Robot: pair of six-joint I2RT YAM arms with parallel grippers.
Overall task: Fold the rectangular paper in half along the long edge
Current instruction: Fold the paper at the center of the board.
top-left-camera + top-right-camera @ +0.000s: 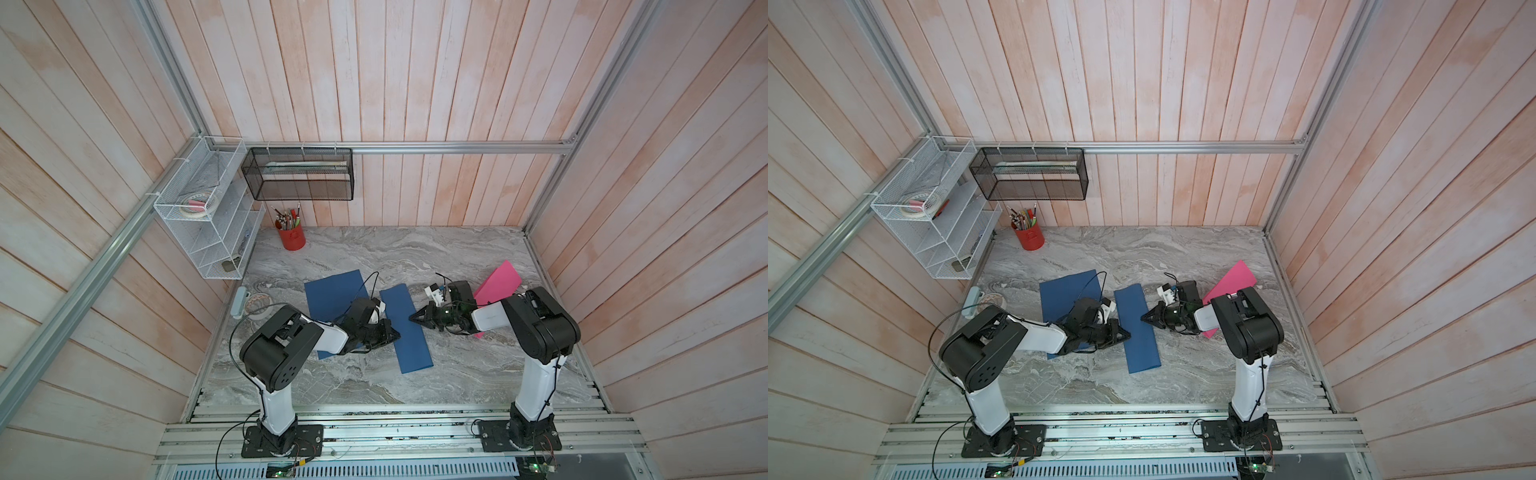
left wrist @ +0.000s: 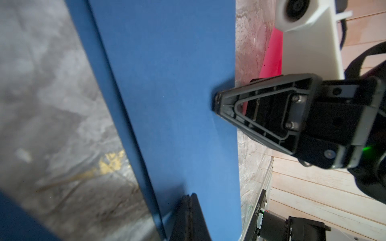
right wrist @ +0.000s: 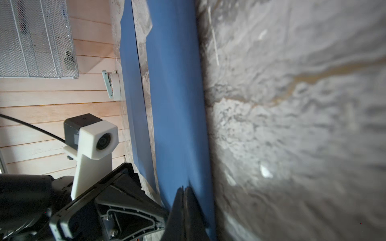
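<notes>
folded paper (image 1: 412,350): centre | second sheet (image 1: 332,294): left | cup (image 1: 291,242): behind-left

The paper (image 1: 411,345) is deep blue, as is a second sheet (image 1: 332,291), the tabletop (image 1: 415,257) grey with marble veining, a third sheet (image 1: 500,278) bright pink, the pen cup (image 1: 292,242) red, the wire rack (image 1: 208,245) white, the mesh basket (image 1: 299,185) black

- The right arm (image 1: 540,328) hides part of the pink paper (image 1: 498,280) from us.
- The folded blue paper (image 2: 167,83) runs off our left wrist view.
- The white rack's (image 1: 216,249) contents: too small.
</notes>
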